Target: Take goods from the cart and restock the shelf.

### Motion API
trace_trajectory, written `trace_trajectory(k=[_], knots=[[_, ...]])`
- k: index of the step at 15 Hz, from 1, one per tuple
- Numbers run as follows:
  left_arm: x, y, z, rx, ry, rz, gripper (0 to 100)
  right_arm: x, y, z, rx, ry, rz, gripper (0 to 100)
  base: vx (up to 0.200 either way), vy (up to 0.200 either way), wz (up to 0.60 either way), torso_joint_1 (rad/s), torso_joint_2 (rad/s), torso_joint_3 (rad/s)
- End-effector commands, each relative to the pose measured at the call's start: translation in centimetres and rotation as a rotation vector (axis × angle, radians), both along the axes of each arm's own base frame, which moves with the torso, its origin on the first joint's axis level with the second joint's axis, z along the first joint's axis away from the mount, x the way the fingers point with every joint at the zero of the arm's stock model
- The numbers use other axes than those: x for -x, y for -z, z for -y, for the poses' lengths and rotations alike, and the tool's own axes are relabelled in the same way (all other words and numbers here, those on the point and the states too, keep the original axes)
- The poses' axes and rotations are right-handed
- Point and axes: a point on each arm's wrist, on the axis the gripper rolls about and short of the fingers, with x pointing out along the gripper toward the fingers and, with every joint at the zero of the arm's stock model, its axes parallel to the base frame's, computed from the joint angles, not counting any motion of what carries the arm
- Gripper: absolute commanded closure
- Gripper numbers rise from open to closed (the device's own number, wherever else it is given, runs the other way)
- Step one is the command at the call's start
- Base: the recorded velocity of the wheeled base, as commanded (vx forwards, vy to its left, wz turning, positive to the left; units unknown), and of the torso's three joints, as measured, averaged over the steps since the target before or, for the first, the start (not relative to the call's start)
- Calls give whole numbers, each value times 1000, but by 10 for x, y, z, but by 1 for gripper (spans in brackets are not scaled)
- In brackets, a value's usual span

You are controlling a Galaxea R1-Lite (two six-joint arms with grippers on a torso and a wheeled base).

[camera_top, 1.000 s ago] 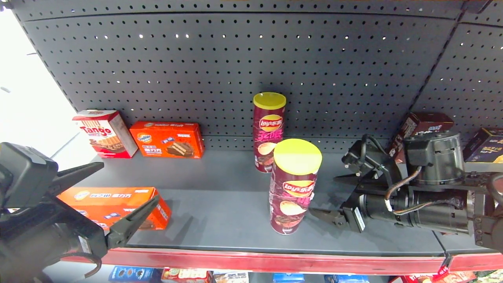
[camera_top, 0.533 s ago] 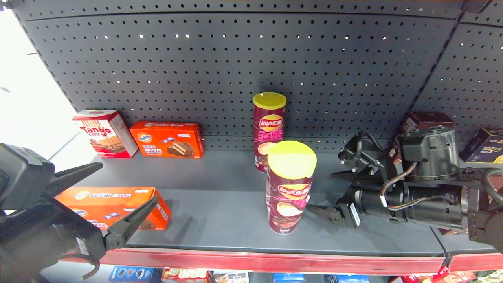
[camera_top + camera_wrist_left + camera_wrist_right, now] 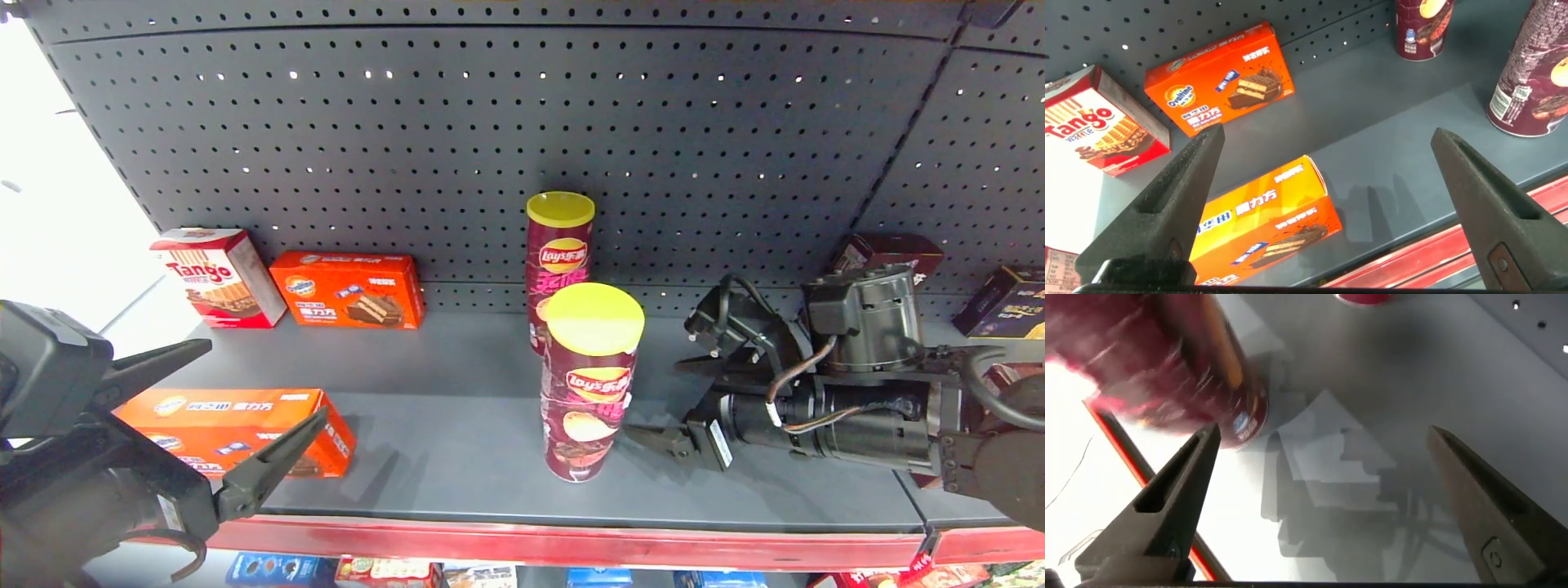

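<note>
Open, empty right pincer (image 3: 653, 400) sits just right of the near chip can (image 3: 589, 384), upright on the shelf (image 3: 457, 425); it is still pushing the can left, next keep pushing gently.

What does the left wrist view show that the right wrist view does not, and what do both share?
Left wrist view, not the right: the left gripper, open, and three boxes: a red and white box, a standing orange box at the back, a flat orange box at the front. Right wrist view, not the left: the right gripper, open, close to the near chip can. Both: the near chip can, the far can, the grey shelf.
</note>
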Motion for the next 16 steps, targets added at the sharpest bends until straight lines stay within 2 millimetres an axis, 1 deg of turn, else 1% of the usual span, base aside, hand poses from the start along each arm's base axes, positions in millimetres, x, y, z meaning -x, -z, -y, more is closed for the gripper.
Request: trace_trajectory(k=[1,4,7,10,12,16], knots=[[0,0,0,0,-1,1,0,9,-3,5,-5,-5,6,0,0,0,0,0,0,0],[0,0,0,1,-1,2,0,13,-6,1,-12,-29,13,0,0,0,0,0,0,0],[0,0,0,1,-1,2,0,9,-4,-11,-11,-53,12,0,0,0,0,0,0,0],[0,0,0,0,-4,-1,0,4,-3,-18,-8,-61,9,0,0,0,0,0,0,0],[0,1,0,-1,-2,-2,0,3,-2,-20,-7,-63,8,0,0,0,0,0,0,0],[-1,0,-1,0,-8,-1,0,4,-3,-16,-9,-54,10,0,0,0,0,0,0,0]])
